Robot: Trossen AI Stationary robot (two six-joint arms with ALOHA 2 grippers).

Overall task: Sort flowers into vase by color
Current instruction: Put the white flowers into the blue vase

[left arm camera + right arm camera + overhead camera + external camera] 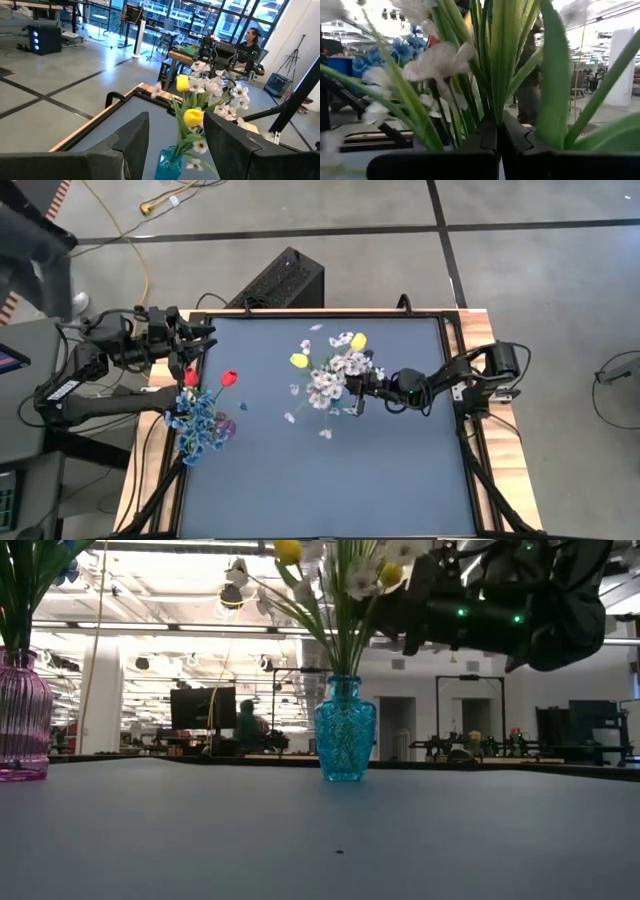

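Green stems [492,65] fill the right wrist view — right gripper [498,137] pinched closed on them, a grip hidden from overhead. Low view shows the vases: blue vase [344,730] at centre with white and yellow flowers [335,368], pink vase [22,718] at left edge. Blue flowers [198,423] and red tulips [228,378] lie left of centre overhead. Left gripper [175,137] partly open, holding nothing.

Open tabletop [400,480] lies in front of the blue vase [345,730]; the pink vase [22,720] blocks the left edge.
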